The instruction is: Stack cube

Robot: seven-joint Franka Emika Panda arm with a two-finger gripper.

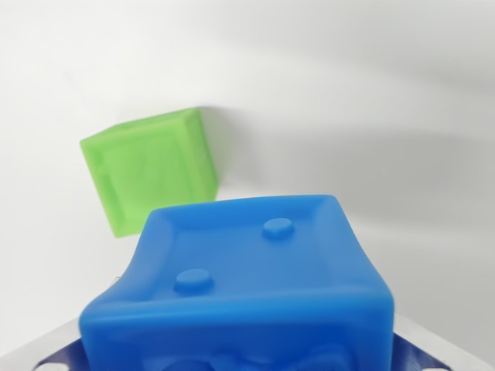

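- We see a blue cube [247,286] filling the near part of the wrist view, close under the camera, with two raised studs on its upper face.
- A green cube [151,170] lies farther off and to the left, on a plain white surface [371,93]; the two cubes are apart, not touching.
- At the lower corners, pale and dark blue shapes flank the blue cube. They are the gripper's fingers, clamped on the cube.
- We judge the stack not yet made: neither cube rests on the other.
- The blue cube is held; what is left is to carry it over the green cube, lower it squarely and let go.
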